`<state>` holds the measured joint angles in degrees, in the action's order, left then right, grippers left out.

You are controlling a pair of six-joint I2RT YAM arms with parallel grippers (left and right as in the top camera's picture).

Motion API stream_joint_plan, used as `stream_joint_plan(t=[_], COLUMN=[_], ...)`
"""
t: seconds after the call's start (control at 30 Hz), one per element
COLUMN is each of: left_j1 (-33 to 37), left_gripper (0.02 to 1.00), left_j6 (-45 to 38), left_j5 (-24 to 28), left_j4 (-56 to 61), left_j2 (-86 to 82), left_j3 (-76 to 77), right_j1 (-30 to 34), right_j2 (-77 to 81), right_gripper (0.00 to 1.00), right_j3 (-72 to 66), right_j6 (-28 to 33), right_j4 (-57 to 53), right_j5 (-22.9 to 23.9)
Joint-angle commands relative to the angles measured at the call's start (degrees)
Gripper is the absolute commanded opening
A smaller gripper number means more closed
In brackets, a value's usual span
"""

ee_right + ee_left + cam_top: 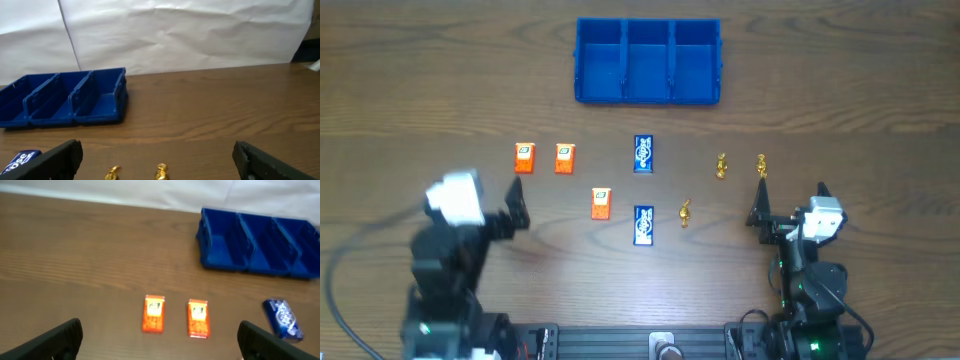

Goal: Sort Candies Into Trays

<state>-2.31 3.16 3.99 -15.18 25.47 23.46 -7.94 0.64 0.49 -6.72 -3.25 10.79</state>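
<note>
Wood-grain surface [410, 90] carries everything, and nothing has been sorted yet, so you are at the first pick. Your left tool [513, 213] stands wide open and empty. Ahead of it two orange candies [152, 313] lie side by side, with a third orange candy [601, 203] off to its inner side. Your right tool [788, 203] is likewise spread and holds nothing, with the gold candies [160, 172] just ahead of it. Two blue candies [643, 154] lie between the two tools. Well beyond them all sits the tray [648, 96], its three bins [648, 55] bare. I'd judge the next move calls for bringing one tool squarely over a single candy, closing across its narrow sides, and keeping one bin per colour. Behind the surface hangs a white sheet [190, 35].
</note>
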Motion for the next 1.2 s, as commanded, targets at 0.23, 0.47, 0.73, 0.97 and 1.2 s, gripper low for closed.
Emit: stream_joint_plan(t=[0.23,0.47,0.73,0.97,1.2], left_j1=[-0.1,0.0,0.0,0.5,1.0], left_gripper=[0.998,1.000,0.993,0.969,0.792], left_j6=[-4.9,-7.8,-9.2,-10.5,-10.5], left_j5=[0.3,1.6,1.9,1.9,1.5], left_j4=[-13.5,-11.0,-6.1,-3.3,-2.6], left_j2=[46.4,64.0,72.0,75.2,76.5], left_j3=[29.0,30.8,30.8,30.8,30.9], right_j1=[0.3,0.3,0.3,0.3,0.3], right_j2=[-0.3,-0.3,-0.3,-0.3,-0.3], right_gripper=[0.998,0.998,0.998,0.998,0.998], right_j3=[0.0,0.0,0.0,0.0,0.0], right_j6=[0.6,0.6,0.6,0.6,0.6], right_j4=[-0.3,-0.3,-0.3,-0.3,-0.3], right_j5=[0.7,0.7,0.7,0.7,0.7])
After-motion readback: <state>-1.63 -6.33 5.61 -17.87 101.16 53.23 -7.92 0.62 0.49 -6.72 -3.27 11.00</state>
